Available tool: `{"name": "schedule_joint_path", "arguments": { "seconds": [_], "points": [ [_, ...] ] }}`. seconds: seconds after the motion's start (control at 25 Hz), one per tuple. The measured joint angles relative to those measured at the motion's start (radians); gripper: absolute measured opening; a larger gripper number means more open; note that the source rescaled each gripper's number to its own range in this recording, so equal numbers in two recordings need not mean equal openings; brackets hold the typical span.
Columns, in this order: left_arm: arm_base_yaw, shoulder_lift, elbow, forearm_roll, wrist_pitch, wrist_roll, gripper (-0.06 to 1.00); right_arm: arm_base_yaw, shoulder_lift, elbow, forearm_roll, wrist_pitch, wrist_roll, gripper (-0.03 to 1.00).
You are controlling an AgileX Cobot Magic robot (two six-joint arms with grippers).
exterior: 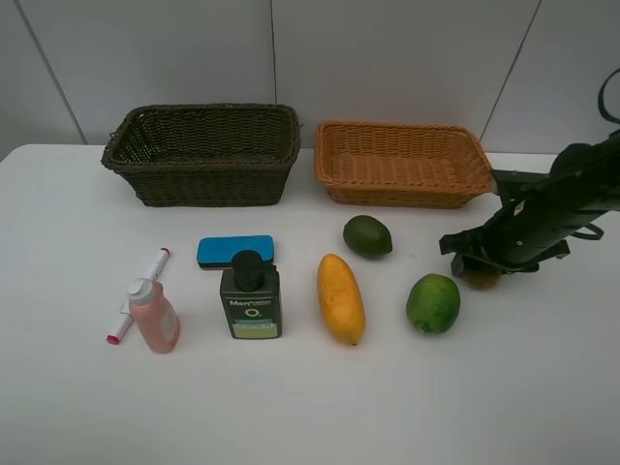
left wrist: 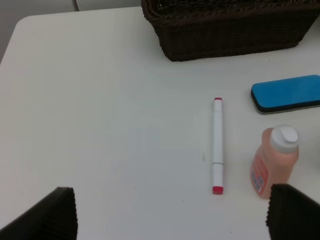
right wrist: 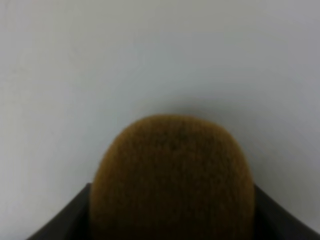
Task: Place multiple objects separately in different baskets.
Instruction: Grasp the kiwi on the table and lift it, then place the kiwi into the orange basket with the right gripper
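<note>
My right tool point(exterior: 481, 263) is down at the far right of the desk point(exterior: 542, 387), wrapped around the brown kiwi point(right wrist: 172, 180). In the right wrist view the fruit fills the gap and the dark fingers point(right wrist: 62, 226) lie against both its flanks, so I judge the tool closed on it. I cannot tell how firmly, or whether the kiwi rests on the desk or has left it.

The fruit is rounded and fuzzy, so I want a grip across its widest part, gentle enough not to bruise it. Then a straight lift before any sideways travel. The orange-tan wicker basket point(exterior: 402, 194) is the nearer one, behind and to the left. I should clear its front rim with height to spare and let go low inside.

The bright green round fruit point(exterior: 433, 303) sits just beside the kiwi on its left, so a low swing that way could knock it rolling. The dark green avocado point(exterior: 368, 236) lies near the basket's front, off my likely path.

My left tool point(left wrist: 172, 215) hangs wide open with nothing in it, above bare desk near the white pink-tipped marker point(left wrist: 217, 145) and the pink white-capped bottle point(exterior: 155, 315). The blue eraser block point(exterior: 235, 251), dark green pump bottle point(exterior: 251, 300) and yellow mango point(exterior: 340, 298) lie well apart from my right arm, with the dark brown-green basket point(exterior: 208, 184) behind them.
</note>
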Motion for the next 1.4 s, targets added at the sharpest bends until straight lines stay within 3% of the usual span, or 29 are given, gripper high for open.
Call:
{"name": "schedule_joint_path", "arguments": {
  "seconds": [0.56, 0.72, 1.0, 1.4],
  "points": [
    [0.000, 0.000, 0.000, 0.000, 0.000, 0.000, 1.00, 0.000, -0.208, -0.012, 0.008, 0.099, 0.003, 0.00],
    [0.000, 0.000, 0.000, 0.000, 0.000, 0.000, 1.00, 0.000, -0.222, -0.110, 0.008, 0.156, 0.003, 0.00],
    [0.000, 0.000, 0.000, 0.000, 0.000, 0.000, 1.00, 0.000, -0.211, -0.309, -0.031, 0.169, 0.002, 0.00],
    [0.000, 0.000, 0.000, 0.000, 0.000, 0.000, 1.00, 0.000, 0.023, -0.640, -0.053, 0.205, -0.071, 0.00]
  ]
}}
